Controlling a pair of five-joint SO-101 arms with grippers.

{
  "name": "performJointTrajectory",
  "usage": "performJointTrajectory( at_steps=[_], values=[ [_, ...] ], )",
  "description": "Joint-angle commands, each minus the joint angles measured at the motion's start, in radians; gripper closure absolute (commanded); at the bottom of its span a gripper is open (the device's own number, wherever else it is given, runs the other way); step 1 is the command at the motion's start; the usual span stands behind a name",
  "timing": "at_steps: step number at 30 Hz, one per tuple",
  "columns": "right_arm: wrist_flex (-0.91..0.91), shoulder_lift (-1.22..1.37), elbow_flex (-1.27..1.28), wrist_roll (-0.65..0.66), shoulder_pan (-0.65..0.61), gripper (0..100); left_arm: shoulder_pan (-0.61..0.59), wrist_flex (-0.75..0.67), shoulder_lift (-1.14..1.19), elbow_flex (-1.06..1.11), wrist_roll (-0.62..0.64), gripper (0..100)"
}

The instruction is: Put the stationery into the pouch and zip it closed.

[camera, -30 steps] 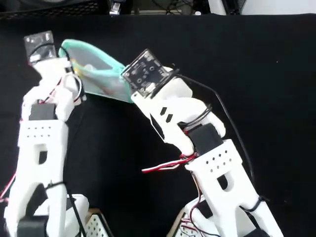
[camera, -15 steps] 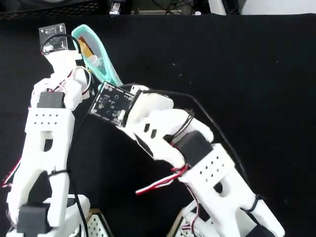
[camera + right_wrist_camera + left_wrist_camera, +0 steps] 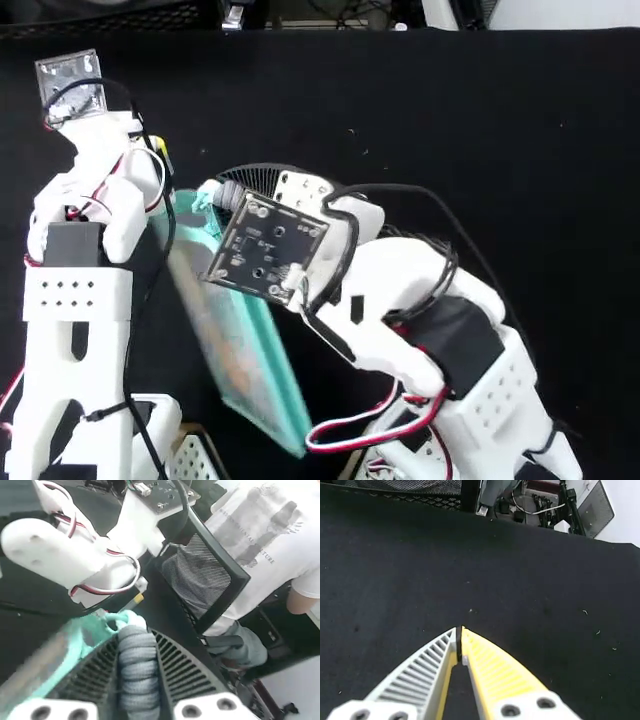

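Observation:
The teal see-through pouch point(image 3: 238, 345) hangs slanted in the high view, from beside the left arm down toward the table's front edge, with orange stationery faintly showing inside. My right gripper point(image 3: 218, 196) holds its upper end. In the right wrist view the right gripper point(image 3: 132, 630) is shut on the grey zip pull cord point(image 3: 138, 672), and the teal pouch point(image 3: 82, 632) trails off from it. My left gripper point(image 3: 459, 639) is shut on nothing above bare black cloth. Its yellow finger point(image 3: 160, 152) shows just beyond the pouch's upper end.
The black table cloth point(image 3: 480, 140) stretches free to the right and far side. The left arm's white body point(image 3: 50, 545) stands close to the right gripper. A mesh chair back point(image 3: 202, 580) rises beyond the table's far edge.
The right arm moved a little to the left and toward the front, pulling the pouch with it, so the pouch now hangs lengthwise from its gripper. The left gripper has come off the pouch.

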Motion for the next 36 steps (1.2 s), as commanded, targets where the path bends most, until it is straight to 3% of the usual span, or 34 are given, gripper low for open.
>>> performJointTrajectory(
  at_steps=[1, 11, 16, 22, 29, 36],
  values=[
    [-0.015, 0.001, -0.002, -0.014, -0.008, 98.6, -0.012, -0.003, -0.031, 0.010, 0.003, 97],
    [-0.094, 0.005, 0.001, -0.057, 0.210, 98.6, -0.179, 0.003, -0.032, -0.042, 0.009, 97],
    [-0.098, 0.005, 0.001, -0.049, 0.238, 98.6, -0.219, 0.017, -0.032, -0.048, 0.006, 97],
    [-0.100, 0.005, -0.004, -0.049, 0.239, 98.6, -0.179, 0.129, -0.032, -0.047, 0.000, 97],
    [-0.127, 0.007, -0.002, -0.055, 0.275, 98.6, -0.065, 0.232, -0.034, -0.047, -0.147, 97],
    [-0.135, 0.007, 0.016, -0.057, 0.296, 98.6, 0.042, 0.293, -0.034, -0.056, -0.152, 97]
  ],
)
